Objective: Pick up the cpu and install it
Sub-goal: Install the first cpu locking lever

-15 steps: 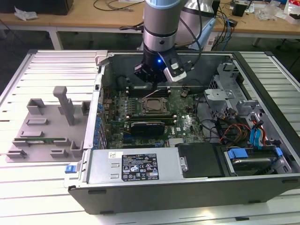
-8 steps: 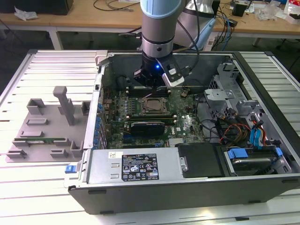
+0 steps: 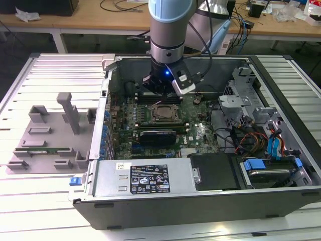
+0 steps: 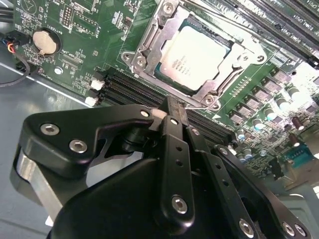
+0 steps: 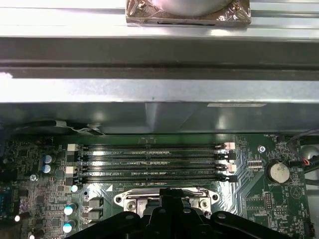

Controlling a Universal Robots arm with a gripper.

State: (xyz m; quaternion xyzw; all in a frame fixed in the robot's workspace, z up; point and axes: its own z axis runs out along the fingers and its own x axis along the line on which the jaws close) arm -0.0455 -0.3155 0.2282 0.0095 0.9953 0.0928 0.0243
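Showing in second wrist view: seated cpu [image 4: 195,56]

Lab: cable-strewn workbenches [image 3: 85,21], open computer case [image 3: 210,203].

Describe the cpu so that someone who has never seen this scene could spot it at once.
Inside the open computer case lies a green motherboard. Near the board's middle, beside the long black memory slots, sits a metal socket frame; the cpu is the flat square lying inside it, the only silvery-white plate with a thin dark-green rim.
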